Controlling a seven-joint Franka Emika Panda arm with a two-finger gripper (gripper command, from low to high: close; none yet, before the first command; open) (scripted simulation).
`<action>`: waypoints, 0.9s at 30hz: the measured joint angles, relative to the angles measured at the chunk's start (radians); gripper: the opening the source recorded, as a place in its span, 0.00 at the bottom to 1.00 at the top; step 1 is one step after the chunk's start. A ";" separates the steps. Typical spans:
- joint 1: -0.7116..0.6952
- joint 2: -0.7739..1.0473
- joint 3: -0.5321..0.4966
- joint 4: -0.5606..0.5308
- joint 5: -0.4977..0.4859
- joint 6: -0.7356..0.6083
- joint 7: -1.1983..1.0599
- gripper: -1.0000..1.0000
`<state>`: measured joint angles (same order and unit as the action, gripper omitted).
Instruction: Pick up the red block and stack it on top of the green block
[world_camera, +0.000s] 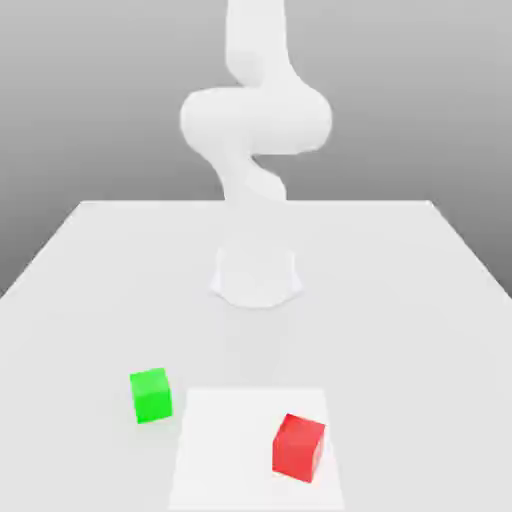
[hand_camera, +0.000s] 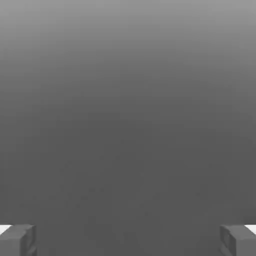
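The fingers (hand_camera: 128, 241) are spread wide open with nothing between them, seen in the hand view against a grey background. In the exterior view, the red block (world_camera: 298, 447) sits on a white square (world_camera: 235, 450) on the bench (world_camera: 400, 300), near its right edge, while the green block (world_camera: 151, 396) rests on the bench just beside the square's left edge, apart from the red one.
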<state>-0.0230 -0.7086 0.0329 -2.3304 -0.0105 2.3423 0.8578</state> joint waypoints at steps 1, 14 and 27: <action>-0.009 0.039 0.013 -0.013 -0.005 0.018 0.025 0.50; -0.078 0.516 0.133 -0.170 -0.076 0.237 0.337 0.50; -0.013 0.979 0.099 -0.256 -0.108 0.512 0.540 0.50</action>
<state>-0.0358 0.2701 0.1318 -2.5861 -0.1185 2.8544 1.3979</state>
